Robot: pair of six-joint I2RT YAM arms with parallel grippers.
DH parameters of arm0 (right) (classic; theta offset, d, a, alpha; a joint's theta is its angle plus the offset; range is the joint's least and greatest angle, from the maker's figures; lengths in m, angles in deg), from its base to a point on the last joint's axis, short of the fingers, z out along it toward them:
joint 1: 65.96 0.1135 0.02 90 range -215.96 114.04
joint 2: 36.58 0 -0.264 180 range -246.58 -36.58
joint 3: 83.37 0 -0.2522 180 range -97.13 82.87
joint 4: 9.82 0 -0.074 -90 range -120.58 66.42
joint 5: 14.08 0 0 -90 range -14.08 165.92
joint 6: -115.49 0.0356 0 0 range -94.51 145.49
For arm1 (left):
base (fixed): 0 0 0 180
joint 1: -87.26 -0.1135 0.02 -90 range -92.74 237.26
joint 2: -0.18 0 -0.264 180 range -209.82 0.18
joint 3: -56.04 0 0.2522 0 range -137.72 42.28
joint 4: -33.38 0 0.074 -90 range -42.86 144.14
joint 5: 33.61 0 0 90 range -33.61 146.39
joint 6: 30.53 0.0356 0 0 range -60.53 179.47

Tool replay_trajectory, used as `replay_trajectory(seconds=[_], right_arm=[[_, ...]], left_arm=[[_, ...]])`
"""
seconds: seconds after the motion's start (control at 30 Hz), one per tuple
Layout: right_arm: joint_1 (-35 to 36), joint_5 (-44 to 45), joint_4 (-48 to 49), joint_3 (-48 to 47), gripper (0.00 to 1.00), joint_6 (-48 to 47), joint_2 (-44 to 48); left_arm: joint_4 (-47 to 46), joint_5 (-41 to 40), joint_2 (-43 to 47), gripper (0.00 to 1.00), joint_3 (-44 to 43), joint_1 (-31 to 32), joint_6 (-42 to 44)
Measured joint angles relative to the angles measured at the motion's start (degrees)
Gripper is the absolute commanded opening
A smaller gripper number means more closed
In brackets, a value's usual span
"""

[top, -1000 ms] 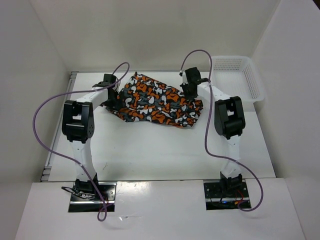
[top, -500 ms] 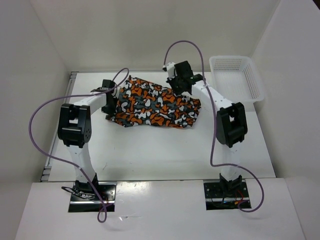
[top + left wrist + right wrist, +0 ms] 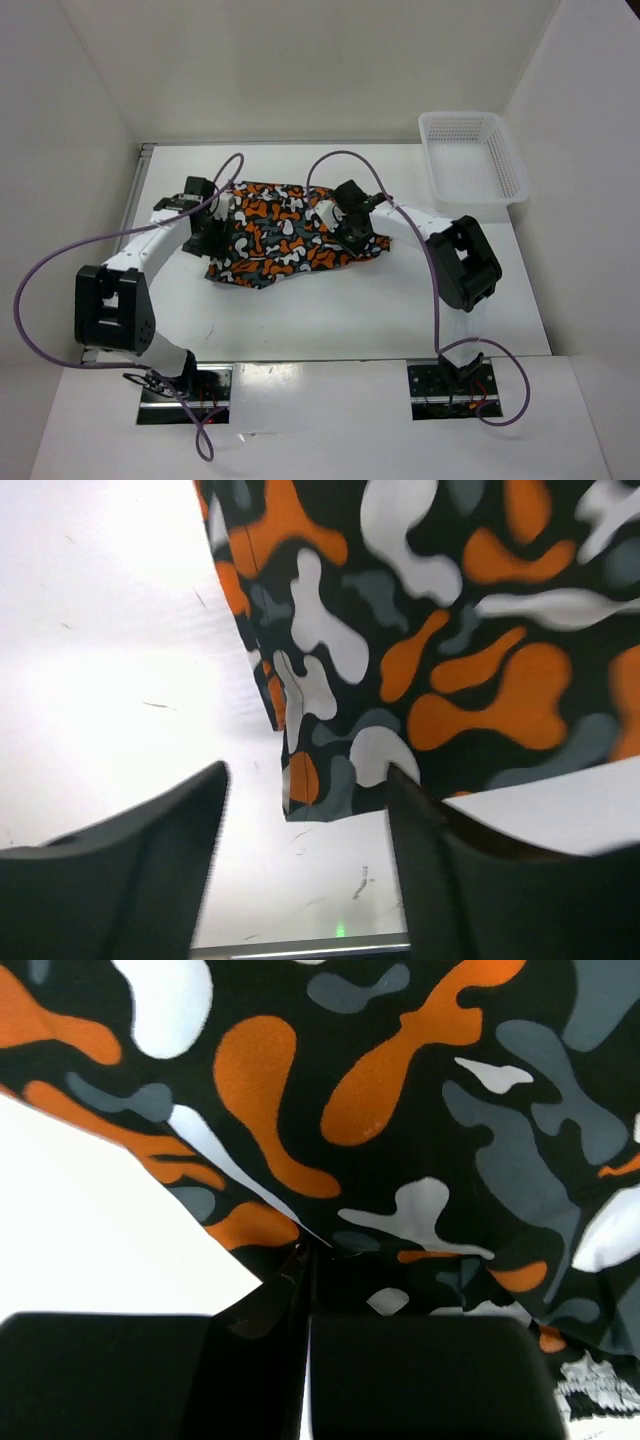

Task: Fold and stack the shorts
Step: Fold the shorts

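The shorts (image 3: 275, 235), printed in orange, white, grey and black, lie bunched and partly folded on the white table, left of centre. My left gripper (image 3: 213, 232) is at their left edge. In the left wrist view it (image 3: 305, 820) is open, and a corner of the shorts (image 3: 450, 630) lies between its fingers. My right gripper (image 3: 356, 238) is at the shorts' right edge. In the right wrist view it (image 3: 306, 1260) is shut on a pinch of the shorts (image 3: 400, 1090).
A white mesh basket (image 3: 475, 198) stands at the back right with nothing visible in it. White walls close in the table (image 3: 330, 310) on the left, back and right. Purple cables loop above both arms.
Both grippers have moved toward the near side, the right one also inward. The shorts have come along, shifting forward and left, and now look narrower and more bunched.
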Motion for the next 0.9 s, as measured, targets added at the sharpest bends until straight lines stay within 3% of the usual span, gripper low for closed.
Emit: replay_trajectory(seconds=[0.17, 0.4, 0.67, 0.9], right_arm=[[-0.1, 1.0, -0.2, 0.4, 0.0, -2.6, -0.9], [-0.1, 1.9, -0.3, 2.1, 0.0, -6.3, -1.0], [-0.1, 3.2, -0.3, 0.3, 0.0, -8.2, -1.5], [-0.1, 3.2, -0.3, -0.5, 0.0, -8.4, -2.0]], left_arm=[[-1.1, 3.1, -2.3, 0.76, -11.9, -4.5, -0.1], [-10.4, 6.6, -24.0, 0.76, -34.3, -7.6, -0.2], [-10.8, 12.2, -41.0, 0.62, -45.8, -7.3, -0.3], [-11.4, 12.7, -42.5, 0.54, -48.0, -7.1, -0.2]])
